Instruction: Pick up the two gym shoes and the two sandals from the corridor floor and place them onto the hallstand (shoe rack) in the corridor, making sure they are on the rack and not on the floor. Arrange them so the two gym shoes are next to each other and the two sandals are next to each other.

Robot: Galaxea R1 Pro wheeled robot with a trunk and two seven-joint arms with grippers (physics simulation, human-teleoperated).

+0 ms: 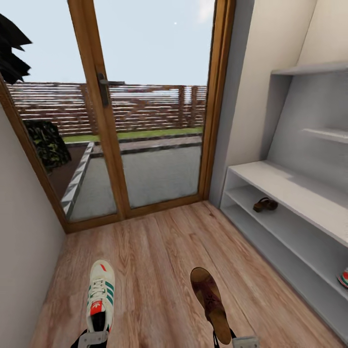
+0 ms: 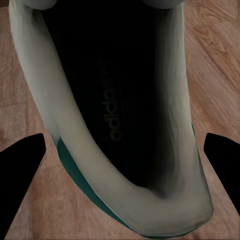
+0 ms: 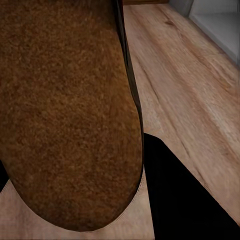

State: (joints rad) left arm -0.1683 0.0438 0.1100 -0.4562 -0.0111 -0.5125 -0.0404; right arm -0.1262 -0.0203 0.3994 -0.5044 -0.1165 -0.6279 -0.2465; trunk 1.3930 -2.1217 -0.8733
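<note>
One white gym shoe point(image 1: 100, 302) with green stripes points away from me at the lower left of the head view, my left gripper point(image 1: 93, 338) shut on its heel. In the left wrist view the shoe's dark opening point(image 2: 110, 100) lies between the two black fingers point(image 2: 22, 185). My right gripper point(image 1: 241, 342) is shut on the heel of a brown sandal point(image 1: 210, 304); its tan insole point(image 3: 65, 110) sits beside one finger point(image 3: 185, 195). On the grey hallstand point(image 1: 290, 186), a second sandal point(image 1: 265, 204) rests on the upper open shelf. A second gym shoe point(image 1: 343, 279) peeks in on the same shelf.
The wood-plank corridor floor point(image 1: 159, 251) runs ahead to a glass door in a wooden frame point(image 1: 104, 96). A plain wall point(image 1: 24, 232) closes the left side. The hallstand lines the right wall, with staggered shelves point(image 1: 328, 133) on its back panel.
</note>
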